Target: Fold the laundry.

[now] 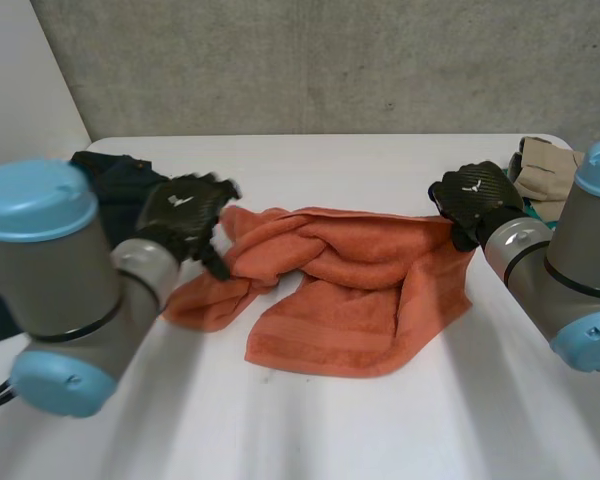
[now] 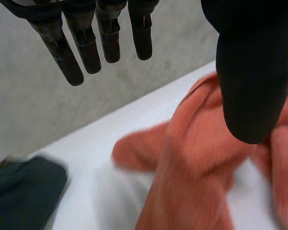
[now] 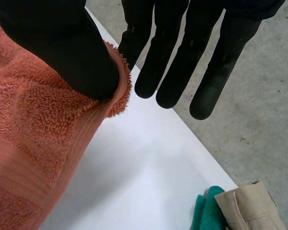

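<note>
A white tabletop with a smooth, matte face runs back to a rough grey concrete wall. A paler plain panel stands at the far left corner, and the tabletop's far corners are rounded.

An orange towel lies crumpled across the middle of the tabletop. It is bunched into twisted folds along its far side, and a flatter flap spreads toward the near edge.

The left hand hovers over the towel's left end. In its wrist view the fingers are straight and spread apart from the thumb, released and grasping nothing, with the towel below the thumb.

The right hand is at the towel's far right corner. Its fingers are straight and pinching the cloth, with grey concrete showing behind them. Its thumb lies against the towel's corner.

There are 3 other cloths at the edges:
- A dark cloth sits at the far left, behind the left hand.
- A beige cloth sits at the far right.
- A teal cloth sits just beside the beige cloth.
</note>
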{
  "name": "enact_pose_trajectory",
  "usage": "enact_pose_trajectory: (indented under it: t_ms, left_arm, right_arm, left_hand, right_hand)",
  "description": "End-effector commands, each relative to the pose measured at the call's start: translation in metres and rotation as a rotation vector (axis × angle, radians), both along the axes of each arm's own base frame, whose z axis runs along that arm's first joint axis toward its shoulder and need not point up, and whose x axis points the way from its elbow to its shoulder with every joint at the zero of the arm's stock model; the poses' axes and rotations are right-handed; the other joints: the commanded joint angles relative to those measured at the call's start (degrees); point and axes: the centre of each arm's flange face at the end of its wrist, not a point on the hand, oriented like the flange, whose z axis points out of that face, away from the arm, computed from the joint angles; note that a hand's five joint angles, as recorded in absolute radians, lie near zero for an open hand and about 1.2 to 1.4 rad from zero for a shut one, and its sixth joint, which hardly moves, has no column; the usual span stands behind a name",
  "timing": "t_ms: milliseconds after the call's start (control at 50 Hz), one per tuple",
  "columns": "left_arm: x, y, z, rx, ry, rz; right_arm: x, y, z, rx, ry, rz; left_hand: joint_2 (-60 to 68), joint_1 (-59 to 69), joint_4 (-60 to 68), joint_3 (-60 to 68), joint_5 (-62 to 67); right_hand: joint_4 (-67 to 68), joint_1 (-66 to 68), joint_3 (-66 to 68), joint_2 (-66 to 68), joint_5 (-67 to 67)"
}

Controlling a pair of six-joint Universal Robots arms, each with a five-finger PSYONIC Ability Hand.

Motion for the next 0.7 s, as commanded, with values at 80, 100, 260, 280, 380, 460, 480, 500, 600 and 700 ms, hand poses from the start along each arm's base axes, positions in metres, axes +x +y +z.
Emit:
enact_pose_trajectory:
  t_ms: [80,100,260,280,380,460,480,500,600,700]
  left_arm:
    - [0.067,-0.034,-0.046,0.206,0.063,0.169]
    - [0.067,-0.036,-0.050,0.222,0.078,0.163]
    - [0.061,-0.048,-0.074,0.327,0.142,0.090]
    - [0.058,-0.049,-0.077,0.332,0.139,0.083]
    - [0.049,-0.056,-0.087,0.345,0.134,0.067]
    - [0.036,-0.056,-0.091,0.344,0.128,0.033]
    - [0.033,-0.055,-0.092,0.345,0.125,0.023]
    - [0.030,-0.054,-0.092,0.346,0.122,0.017]
    - [0.025,-0.055,-0.077,0.299,0.107,0.039]
    - [0.039,-0.058,0.004,0.074,0.159,0.123]
  right_arm:
    - [0.001,0.004,-0.005,0.020,-0.004,0.032]
    - [0.001,0.004,-0.005,0.021,-0.004,0.034]
    - [0.003,0.007,-0.007,0.024,-0.003,0.040]
    - [0.003,0.007,-0.007,0.026,-0.002,0.042]
    - [0.003,0.009,-0.008,0.029,-0.001,0.043]
    - [0.002,0.008,-0.009,0.023,-0.003,0.039]
    - [0.002,0.007,-0.010,0.023,-0.003,0.037]
    - [0.001,0.007,-0.010,0.021,-0.004,0.035]
    - [0.000,0.003,-0.001,-0.007,-0.011,0.030]
    - [-0.012,-0.003,0.054,-0.139,-0.040,-0.006]
  left_hand:
    - [10.08,9.54,10.45,9.98,10.82]
    - [10.25,9.70,10.62,10.15,10.99]
    - [10.42,9.87,10.79,10.32,11.16]
    - [10.42,9.87,10.79,10.32,11.16]
    - [10.42,9.87,10.79,10.32,11.16]
    - [19.13,18.59,19.50,19.03,19.87]
    - [24.83,24.28,25.20,24.73,25.57]
    - [33.04,32.50,33.42,32.95,33.78]
    - [60.19,59.64,60.56,60.09,60.93]
    - [60.19,59.64,60.56,60.09,60.93]
  right_hand:
    - [11.19,15.18,11.73,12.39,12.23]
    - [11.19,15.18,11.73,12.39,12.23]
    - [11.19,15.18,11.73,12.39,12.23]
    - [11.19,15.18,11.73,12.39,12.23]
    - [11.19,15.18,11.73,12.39,12.23]
    - [11.19,15.18,11.73,12.39,12.23]
    - [11.19,15.18,11.73,12.39,12.23]
    - [11.19,15.18,11.73,12.39,12.23]
    - [11.19,15.18,11.73,12.39,12.23]
    - [11.19,15.18,11.73,12.39,12.23]
